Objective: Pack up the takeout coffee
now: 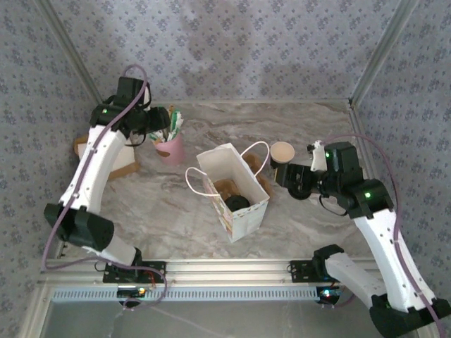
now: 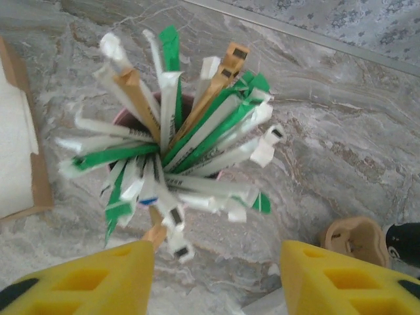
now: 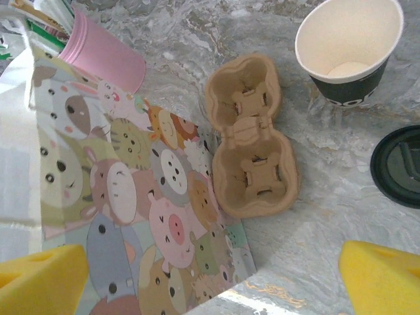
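Note:
A white paper bag (image 1: 243, 211) with cartoon animals on its side (image 3: 131, 197) stands open mid-table. Inside it I see a round black lid (image 1: 236, 203) next to something tan. It looks like the top of the takeout coffee, whose wall is hidden. My left gripper (image 1: 156, 130) hangs over the pink cup of wrapped straws (image 2: 170, 144). Its jaws (image 2: 216, 275) are open with nothing between them. My right gripper (image 1: 285, 176) hovers right of the bag, open wide (image 3: 210, 282), above the table beside a tan pulp carrier (image 3: 252, 138).
A dark-walled paper cup (image 3: 348, 46) with a cream inside stands open behind the carrier. A loose black lid (image 3: 397, 167) lies on the table at the right. A cardboard tray of white napkins (image 1: 106, 151) sits far left. Patterned walls close in the table.

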{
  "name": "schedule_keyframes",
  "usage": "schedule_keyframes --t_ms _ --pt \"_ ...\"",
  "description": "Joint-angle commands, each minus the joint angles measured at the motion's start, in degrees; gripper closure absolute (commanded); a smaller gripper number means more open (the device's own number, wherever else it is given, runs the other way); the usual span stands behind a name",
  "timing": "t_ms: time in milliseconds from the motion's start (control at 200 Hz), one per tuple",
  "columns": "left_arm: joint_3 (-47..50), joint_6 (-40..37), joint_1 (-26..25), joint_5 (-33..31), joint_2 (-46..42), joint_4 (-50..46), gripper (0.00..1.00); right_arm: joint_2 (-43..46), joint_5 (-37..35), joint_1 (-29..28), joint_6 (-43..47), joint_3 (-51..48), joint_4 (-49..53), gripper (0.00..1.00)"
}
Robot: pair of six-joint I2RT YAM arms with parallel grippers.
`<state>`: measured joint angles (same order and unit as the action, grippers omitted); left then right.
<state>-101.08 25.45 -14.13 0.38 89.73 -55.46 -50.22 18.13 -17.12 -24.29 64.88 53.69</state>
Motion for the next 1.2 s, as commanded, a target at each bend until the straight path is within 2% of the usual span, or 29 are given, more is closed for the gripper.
schedule_keyframes --t_ms 0,210,315,535,700,924,1104,1194 --pt "-5.7 -2.8 0.3 0.6 4.5 -1.5 0.51 -2.0 7.0 2.8 1.5 1.4 -2.0 0.0" --pt "-16.0 -3.9 1.4 0.7 14.3 -3.0 0.6 -4.6 9.1 5.0 1.1 0.6 -3.5 0.0" --pt "-20.2 -4.0 2.0 -0.7 18.2 -3.9 0.61 -5.3 9.3 5.3 1.0 0.2 -4.0 0.0" --pt "-28.8 -4.1 2.5 -3.5 25.8 -7.7 0.68 -6.2 9.9 5.8 0.8 -0.4 -4.9 0.0" --pt "-32.5 -4.3 2.9 -5.4 28.9 -9.7 0.68 -6.7 10.4 6.2 0.8 -0.9 -5.2 0.0" --pt "-33.5 -4.5 3.9 -6.2 30.7 -10.4 0.6 -7.3 11.3 6.5 0.8 -1.4 -5.7 0.0" --pt "-35.2 -4.6 4.5 -4.5 32.6 -10.6 0.6 -7.4 11.3 6.7 1.0 -1.6 -5.7 0.0" --pt "-37.0 -4.8 4.5 -3.8 34.1 -11.2 0.63 -7.4 11.4 6.8 0.9 -1.7 -5.7 0.0"
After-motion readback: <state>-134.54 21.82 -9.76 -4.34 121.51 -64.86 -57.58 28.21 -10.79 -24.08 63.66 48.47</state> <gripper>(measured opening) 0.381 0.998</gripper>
